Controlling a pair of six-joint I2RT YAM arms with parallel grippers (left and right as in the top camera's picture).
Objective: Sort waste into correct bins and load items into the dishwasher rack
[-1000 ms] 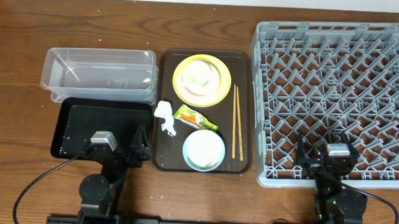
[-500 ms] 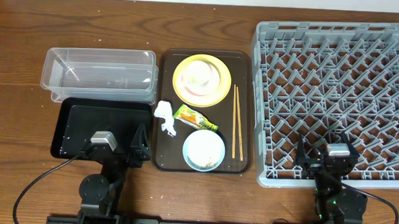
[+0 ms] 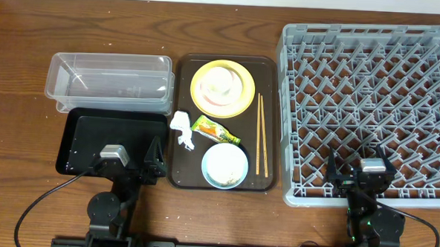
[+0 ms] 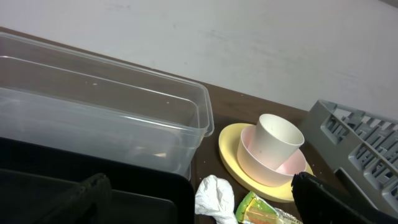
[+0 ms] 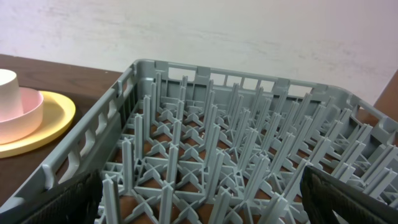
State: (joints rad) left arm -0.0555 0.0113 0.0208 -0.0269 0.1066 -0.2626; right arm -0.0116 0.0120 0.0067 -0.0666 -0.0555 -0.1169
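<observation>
On the brown serving tray (image 3: 272, 126) lie a yellow plate (image 3: 239, 102) carrying a white cup (image 3: 220, 80), a crumpled tissue (image 3: 181, 128), a green-and-yellow wrapper (image 3: 216, 129), a light blue bowl (image 3: 225, 166) with whitish contents, and chopsticks (image 3: 261, 144). The clear tub (image 3: 106, 81) and the black tray (image 3: 111, 137) sit left of it, and the grey rack (image 3: 369, 108) is at the right. My left gripper (image 3: 125, 160) hangs open over the black tray's near edge. My right gripper (image 3: 360, 174) stands open above the rack's near edge. Neither holds anything.
In the left wrist view the tissue (image 4: 214, 196) and wrapper (image 4: 261, 211) lie just ahead between the open fingers, with the cup (image 4: 277, 140) and clear tub (image 4: 99, 112) beyond. The right wrist view shows rack pegs (image 5: 236, 143) below.
</observation>
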